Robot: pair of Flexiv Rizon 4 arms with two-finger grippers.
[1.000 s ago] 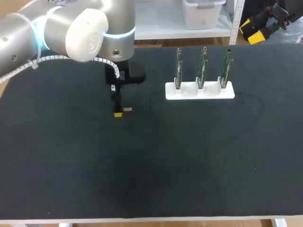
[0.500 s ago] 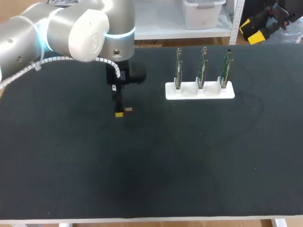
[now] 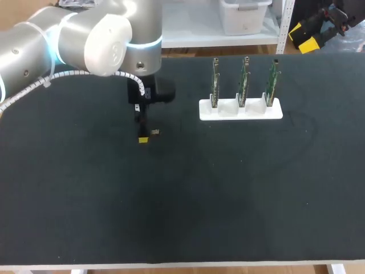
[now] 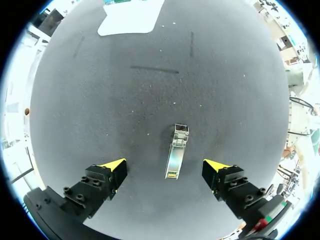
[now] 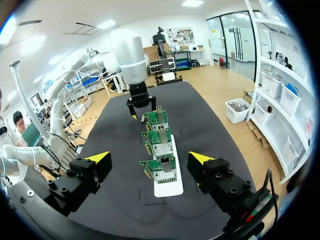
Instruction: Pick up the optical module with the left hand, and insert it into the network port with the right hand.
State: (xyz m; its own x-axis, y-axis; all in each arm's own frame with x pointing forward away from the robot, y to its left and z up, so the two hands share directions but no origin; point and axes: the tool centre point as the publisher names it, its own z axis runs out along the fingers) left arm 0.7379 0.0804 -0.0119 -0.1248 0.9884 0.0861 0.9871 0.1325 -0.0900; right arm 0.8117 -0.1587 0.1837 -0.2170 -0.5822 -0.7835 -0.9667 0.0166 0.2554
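The optical module (image 4: 176, 151), a small silver metal piece, lies flat on the black table (image 3: 188, 194). My left gripper (image 4: 164, 164) hangs just above it, open, one yellow-tipped finger on each side and neither touching it. In the head view the module (image 3: 153, 132) shows beside the left gripper (image 3: 144, 132). Three green network cards (image 3: 243, 80) stand upright in a white holder (image 3: 240, 110) at the back right. My right gripper (image 5: 150, 158) is open and empty, off beyond the holder (image 5: 167, 187) and facing along the row of cards (image 5: 159, 144). The right arm's gripper end is at the top right corner of the head view.
The left arm (image 3: 85, 40) comes in over the table's back left corner. The table's front edge (image 3: 182, 265) runs along the near side.
The left arm's upper links have shifted slightly. Its gripper stays open over the module, which has not moved.
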